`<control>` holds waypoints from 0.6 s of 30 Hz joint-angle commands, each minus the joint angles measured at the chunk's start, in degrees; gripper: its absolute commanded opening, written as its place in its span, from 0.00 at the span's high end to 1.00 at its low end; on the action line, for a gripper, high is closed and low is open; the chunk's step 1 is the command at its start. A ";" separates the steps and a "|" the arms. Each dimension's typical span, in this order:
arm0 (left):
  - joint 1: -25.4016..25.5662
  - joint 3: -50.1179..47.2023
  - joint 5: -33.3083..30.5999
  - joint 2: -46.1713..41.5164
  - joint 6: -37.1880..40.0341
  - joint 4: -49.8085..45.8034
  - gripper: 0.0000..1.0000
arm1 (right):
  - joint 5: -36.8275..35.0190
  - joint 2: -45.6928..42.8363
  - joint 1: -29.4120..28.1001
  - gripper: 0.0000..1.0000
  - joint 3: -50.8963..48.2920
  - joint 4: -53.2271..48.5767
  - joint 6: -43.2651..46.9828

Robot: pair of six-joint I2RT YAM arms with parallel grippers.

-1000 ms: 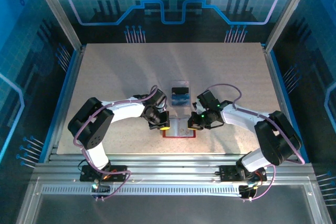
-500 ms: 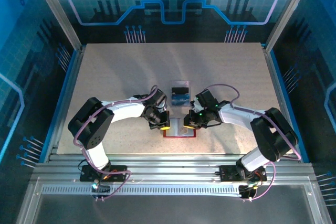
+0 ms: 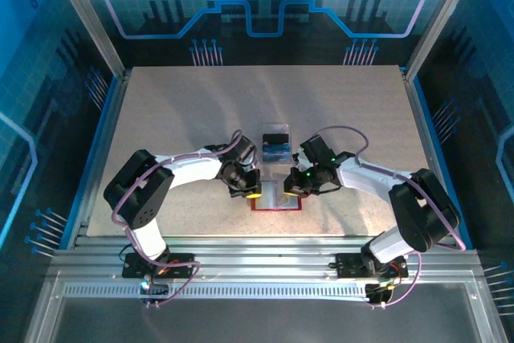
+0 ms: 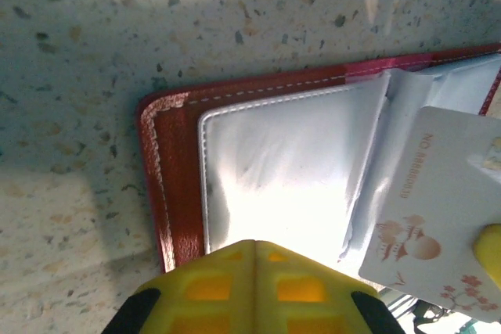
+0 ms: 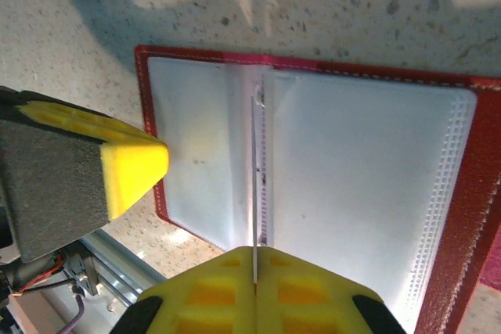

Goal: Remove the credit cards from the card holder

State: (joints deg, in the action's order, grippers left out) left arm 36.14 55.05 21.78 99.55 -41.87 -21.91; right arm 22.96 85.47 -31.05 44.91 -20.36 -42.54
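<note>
The red card holder lies open on the table between both grippers, its pale clear pockets facing up. My left gripper is shut, with nothing between its yellow fingers, and its tip rests on the left pocket of the card holder. My right gripper is shut on a pale pinkish credit card, seen edge-on as a thin line over the holder's fold. In the top view the left gripper and the right gripper stand at the holder's two sides.
A clear plastic tray stands just beyond the holder, with a blue card and a dark card in it. The table's near edge and metal rails run close in front of the holder. Open tabletop stretches to the back and sides.
My right gripper has shifted a little to the left over the holder. The left arm has not moved.
</note>
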 commanded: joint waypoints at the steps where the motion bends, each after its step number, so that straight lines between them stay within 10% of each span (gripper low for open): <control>1: -0.80 0.67 -1.89 -3.90 0.24 -2.27 0.96 | -1.86 -1.93 1.02 1.00 3.73 -6.67 4.52; 18: -8.28 -8.65 -3.59 -16.85 0.89 -0.45 0.89 | -13.62 1.37 2.48 1.00 22.51 -24.73 44.14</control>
State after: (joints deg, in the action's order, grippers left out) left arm 29.17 48.07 19.00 85.21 -41.82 -22.22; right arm 13.61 86.26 -29.17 65.69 -40.80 -10.17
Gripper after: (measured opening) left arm 0.105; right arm 0.045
